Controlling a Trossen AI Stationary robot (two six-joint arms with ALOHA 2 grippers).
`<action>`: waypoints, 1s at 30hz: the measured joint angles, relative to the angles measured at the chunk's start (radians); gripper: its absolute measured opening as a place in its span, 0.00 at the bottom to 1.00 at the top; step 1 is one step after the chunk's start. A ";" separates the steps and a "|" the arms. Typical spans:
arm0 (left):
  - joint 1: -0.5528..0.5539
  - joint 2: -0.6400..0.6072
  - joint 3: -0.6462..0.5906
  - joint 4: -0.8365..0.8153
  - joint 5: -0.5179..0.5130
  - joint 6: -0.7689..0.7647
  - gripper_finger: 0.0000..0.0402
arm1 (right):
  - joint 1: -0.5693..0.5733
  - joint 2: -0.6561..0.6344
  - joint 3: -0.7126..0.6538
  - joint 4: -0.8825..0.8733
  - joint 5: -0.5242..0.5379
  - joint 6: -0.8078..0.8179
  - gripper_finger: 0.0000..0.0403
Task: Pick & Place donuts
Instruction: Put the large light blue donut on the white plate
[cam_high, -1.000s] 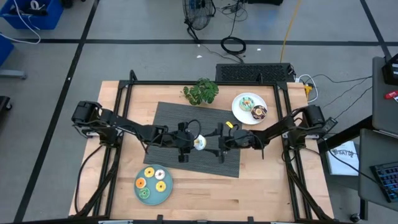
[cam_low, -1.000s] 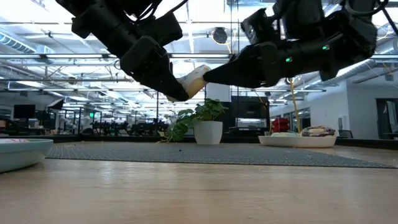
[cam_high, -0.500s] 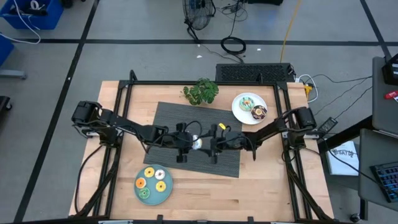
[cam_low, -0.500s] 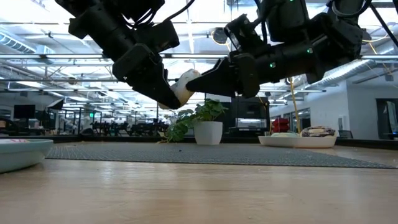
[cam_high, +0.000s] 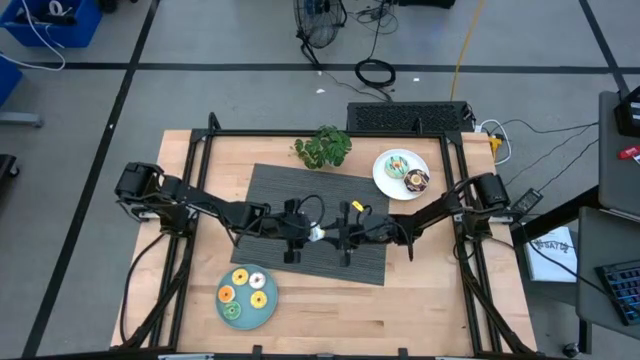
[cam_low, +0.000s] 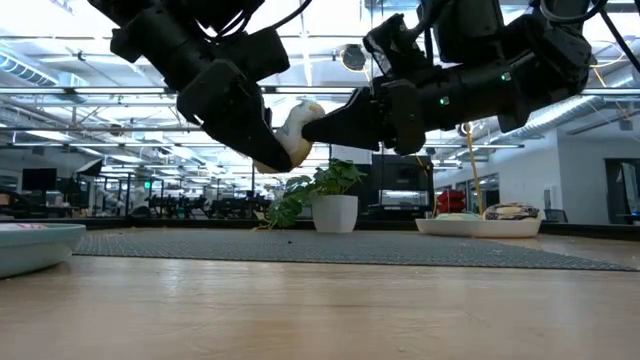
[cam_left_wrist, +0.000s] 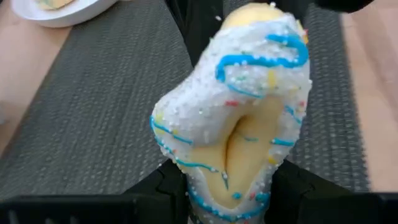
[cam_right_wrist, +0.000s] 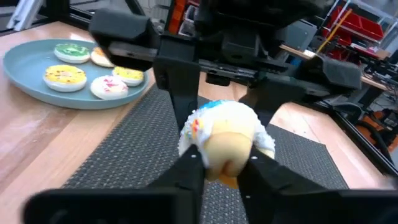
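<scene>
A donut (cam_left_wrist: 242, 112) with white icing and blue lines hangs in the air above the dark mat (cam_high: 270, 195), between my two grippers. My left gripper (cam_high: 308, 234) comes from the table's left and is shut on it. My right gripper (cam_high: 328, 236) comes from the table's right, with its fingers closed on the donut's other side (cam_low: 310, 122). Several more donuts lie on the teal plate (cam_high: 268, 312), and a few lie on the white plate (cam_high: 385, 176). My left gripper pinches the donut's one end (cam_left_wrist: 230, 186) between its two fingers, slanting down from the table's left. The donut is squashed, its hole pressed into a slit. It is lifted clear of the mat. My right gripper pinches the donut's opposite end (cam_right_wrist: 227, 167) between its two fingers (cam_right_wrist: 189, 169), coming about level from the table's right. The donut sits between both grippers, clear of the mat.
A potted plant (cam_high: 322, 147) stands at the mat's far edge. The teal plate sits near the front left and the white plate at the far right. Bare wood (cam_high: 430, 290) lies at the front right.
My right gripper has gone toward the table's left, up to the donut in my left gripper, and its fingers now stand on the donut's free side. The donut has stayed in the air above the mat, at about the same height.
</scene>
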 joint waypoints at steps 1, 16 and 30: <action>0.000 0.000 0.000 0.004 0.017 0.000 0.37 | 0.004 0.000 0.000 0.000 0.000 -0.008 0.17; -0.013 0.000 -0.001 0.065 -0.129 0.154 0.43 | 0.003 -0.003 0.000 0.007 0.023 -0.013 0.05; -0.042 -0.021 0.006 0.236 -0.184 0.036 0.92 | 0.014 -0.186 -0.030 -0.326 0.252 0.002 0.04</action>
